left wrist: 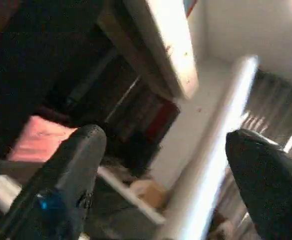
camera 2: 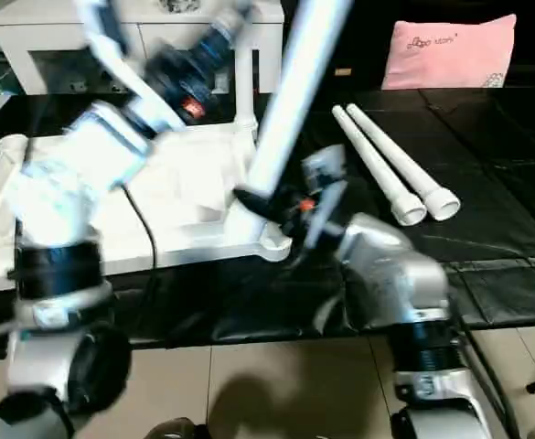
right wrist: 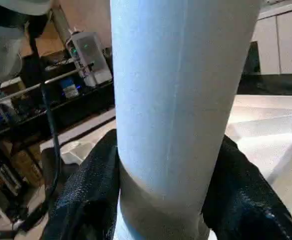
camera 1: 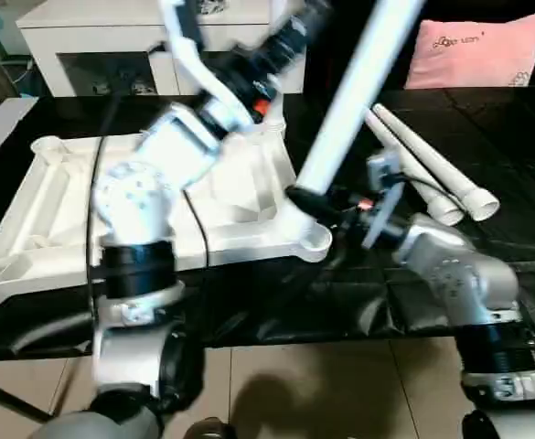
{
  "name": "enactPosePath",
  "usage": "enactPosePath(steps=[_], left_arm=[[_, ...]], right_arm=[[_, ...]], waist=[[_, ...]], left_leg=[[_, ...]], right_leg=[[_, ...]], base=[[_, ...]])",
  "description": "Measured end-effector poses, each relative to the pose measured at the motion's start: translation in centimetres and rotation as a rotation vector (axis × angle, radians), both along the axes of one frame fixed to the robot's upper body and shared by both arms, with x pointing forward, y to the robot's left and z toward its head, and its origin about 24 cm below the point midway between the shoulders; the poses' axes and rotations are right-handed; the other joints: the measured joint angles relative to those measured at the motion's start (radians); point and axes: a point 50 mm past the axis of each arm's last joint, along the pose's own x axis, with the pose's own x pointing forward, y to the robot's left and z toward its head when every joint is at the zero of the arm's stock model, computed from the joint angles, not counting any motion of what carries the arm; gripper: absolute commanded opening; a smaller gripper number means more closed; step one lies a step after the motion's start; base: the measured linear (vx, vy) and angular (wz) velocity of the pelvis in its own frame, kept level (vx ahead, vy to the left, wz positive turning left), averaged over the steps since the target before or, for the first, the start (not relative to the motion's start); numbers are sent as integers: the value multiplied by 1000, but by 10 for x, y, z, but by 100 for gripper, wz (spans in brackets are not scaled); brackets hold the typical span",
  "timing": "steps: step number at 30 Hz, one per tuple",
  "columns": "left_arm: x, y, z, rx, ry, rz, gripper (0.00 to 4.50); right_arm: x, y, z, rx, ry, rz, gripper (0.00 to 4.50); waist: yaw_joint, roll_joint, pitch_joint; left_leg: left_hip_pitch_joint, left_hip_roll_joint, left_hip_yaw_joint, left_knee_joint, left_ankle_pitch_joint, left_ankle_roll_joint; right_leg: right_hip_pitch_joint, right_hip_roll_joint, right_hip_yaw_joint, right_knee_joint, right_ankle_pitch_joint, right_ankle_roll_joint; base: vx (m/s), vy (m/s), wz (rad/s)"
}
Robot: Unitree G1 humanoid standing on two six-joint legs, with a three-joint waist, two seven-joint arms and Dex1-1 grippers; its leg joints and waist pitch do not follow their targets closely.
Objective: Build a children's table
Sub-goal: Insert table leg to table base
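Left arm raised, blurred, left gripper (left wrist: 160, 165) apparently spread wide; right gripper (right wrist: 160, 200) clamped around a white leg (right wrist: 180, 100).

A pink pillow (camera 1: 480, 50) rests at the far edge of the black table cover (camera 1: 486, 155), a white cabinet (camera 1: 93, 37) behind.

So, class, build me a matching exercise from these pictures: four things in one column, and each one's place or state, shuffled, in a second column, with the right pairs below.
Things:
1. held leg
2. two spare legs
3. tabletop
4. pink cushion

Places or states:
A. lying side by side on the black surface
B. at the far edge, behind the work
C. ribbed underside up
D. clamped near its base by the right gripper, in the air

Pairs: 1-D, 2-A, 3-C, 4-B
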Motion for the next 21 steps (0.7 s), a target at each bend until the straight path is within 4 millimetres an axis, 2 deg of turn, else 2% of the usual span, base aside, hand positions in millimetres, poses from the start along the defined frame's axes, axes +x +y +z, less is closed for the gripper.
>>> enactPosePath(steps=[2, 4, 6, 9, 15, 21], left_arm=[[3, 7, -8, 144, -6, 43, 450], [4, 16, -26, 332, -3, 56, 450], [2, 24, -46, 426, 36, 26, 450], [0, 26, -54, 436, 66, -33, 450], [-9, 24, -49, 347, 56, -221, 450], [-21, 16, -46, 276, 41, -410, 450]], right_arm=[[-1, -7, 1, -19, 0, 20, 193], [-4, -16, 3, -37, 7, 72, 193], [-8, -30, 8, -61, 10, 122, 193], [-12, -35, 11, -52, 13, 191, 193], [-17, -44, 17, -53, 26, 309, 193], [-19, -42, 14, -60, 50, 381, 193]], waist=[[-1, 0, 0], [0, 0, 0], [0, -1, 1], [2, -5, 2], [1, -5, 2], [1, -6, 2]], left_leg=[[0, 0, 0, 0, 0, 0], [0, 0, 0, 0, 0, 0], [0, 0, 0, 0, 0, 0], [-1, 0, 0, 0, 0, 0], [-1, 0, 1, 2, 0, 0], [0, 1, 1, 3, 0, 0]], right_leg=[[0, 0, 0, 0, 0, 0], [0, 0, 0, 0, 0, 1], [0, 0, 0, 0, -1, 1], [-1, 0, 0, 0, -1, 1], [-1, 0, 0, 4, 0, 0], [-1, 0, 0, 6, 0, 0]], base=[[0, 0, 0], [0, 0, 0], [0, 0, 0], [0, 0, 0], [0, 0, 0], [0, 0, 0]])
